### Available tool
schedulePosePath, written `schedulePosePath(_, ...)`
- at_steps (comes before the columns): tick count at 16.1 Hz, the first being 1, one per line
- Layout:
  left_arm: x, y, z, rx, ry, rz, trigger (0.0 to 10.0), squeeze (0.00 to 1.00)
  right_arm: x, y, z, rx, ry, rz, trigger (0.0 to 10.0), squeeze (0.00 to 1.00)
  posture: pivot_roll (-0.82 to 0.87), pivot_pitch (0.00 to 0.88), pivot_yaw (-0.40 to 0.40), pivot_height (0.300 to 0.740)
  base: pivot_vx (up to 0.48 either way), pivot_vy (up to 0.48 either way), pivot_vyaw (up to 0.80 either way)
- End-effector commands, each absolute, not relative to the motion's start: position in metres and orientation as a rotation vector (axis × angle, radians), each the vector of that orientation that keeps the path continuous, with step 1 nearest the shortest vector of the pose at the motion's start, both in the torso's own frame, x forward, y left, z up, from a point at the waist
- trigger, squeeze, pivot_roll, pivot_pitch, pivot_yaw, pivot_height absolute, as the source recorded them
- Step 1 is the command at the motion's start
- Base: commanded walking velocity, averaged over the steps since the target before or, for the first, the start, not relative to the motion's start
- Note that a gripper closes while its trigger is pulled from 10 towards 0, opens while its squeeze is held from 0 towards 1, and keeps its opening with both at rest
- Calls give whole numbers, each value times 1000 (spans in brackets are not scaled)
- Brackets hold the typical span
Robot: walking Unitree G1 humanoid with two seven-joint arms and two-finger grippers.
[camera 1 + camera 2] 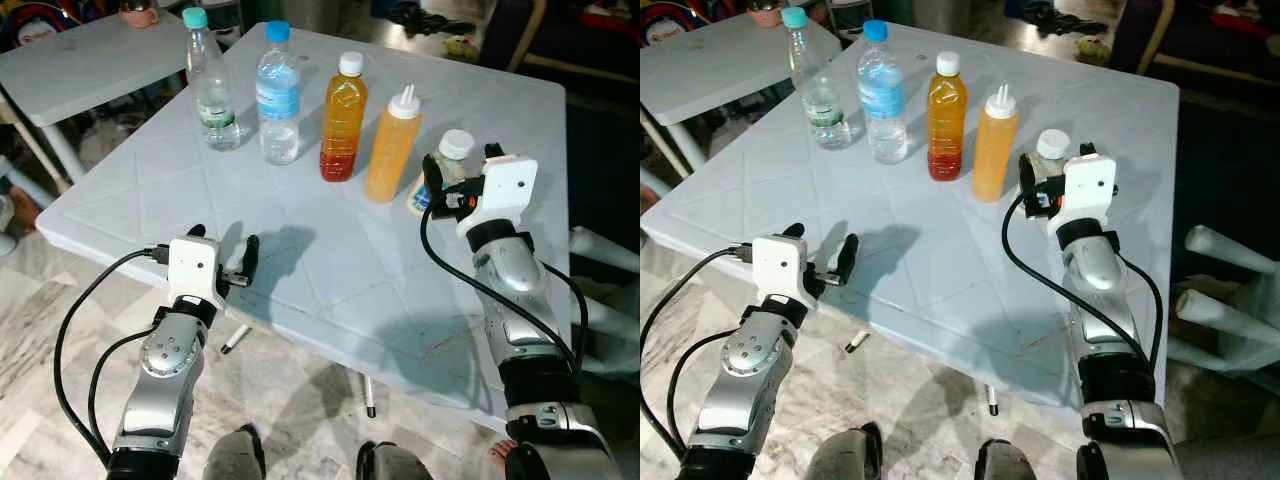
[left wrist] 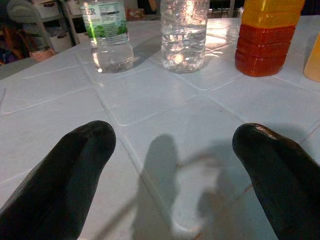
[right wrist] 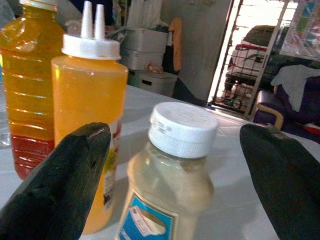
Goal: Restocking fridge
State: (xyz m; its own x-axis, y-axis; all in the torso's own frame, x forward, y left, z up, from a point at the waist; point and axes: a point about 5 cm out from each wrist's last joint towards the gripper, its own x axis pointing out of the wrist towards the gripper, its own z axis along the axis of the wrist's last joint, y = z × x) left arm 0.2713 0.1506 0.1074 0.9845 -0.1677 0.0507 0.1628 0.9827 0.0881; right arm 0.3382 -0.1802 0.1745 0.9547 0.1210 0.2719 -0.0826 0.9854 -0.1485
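Nearest, the robot's dark feet are showing at the bottom edge over a marbled stone floor (image 1: 300, 390). Left pincer (image 1: 222, 255) is hovering at the near edge of the table (image 1: 330, 270), a pale plastic top moulded with shallow diamond grooves; its two blunt black fingers (image 2: 60, 175) are standing spread apart, released, gripping nothing, and throwing a soft shadow on the surface. Right pincer (image 1: 1055, 165) is reaching farther in on the right side, fingers wide and straddling a squat jar (image 3: 170, 185) with a white ribbed screw cap and blue label, pale contents inside; contact with the glass is not visible, so the pincer is reading as released around it. The jar is being partly hidden by the pincer in the head views. Just beside it, toward the left, a soft orange squeeze bottle (image 1: 392, 145) with a twin-nozzle white top is standing upright, then an amber juice bottle (image 1: 343, 118) with darker red sediment at its base, then a clear ribbed water bottle (image 1: 278, 95) with blue cap, then a slimmer clear bottle (image 1: 210, 85) with teal cap and green label. Beyond, a second pale table (image 1: 80, 60) is being cut off at frame left; the background clutter is hard to make out.
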Motion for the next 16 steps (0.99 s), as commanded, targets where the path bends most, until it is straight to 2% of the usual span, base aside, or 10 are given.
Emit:
schedulePosePath(1,269,151,107,97,-49,-172,10000,0,341,-181,177,-150,-293,113,10000,0,97,145,29,740,0,0,0)
schedulePosePath(15,261,154,108,114,-22,-192,10000,0,366,-187,189,-128,-296,116,10000,0,133,177,45,740,0,0,0)
schedulePosePath(16,261,154,107,115,-19,-193,10000,0,368,-187,190,-125,-297,119,2314,0,135,177,44,740,0,0,0)
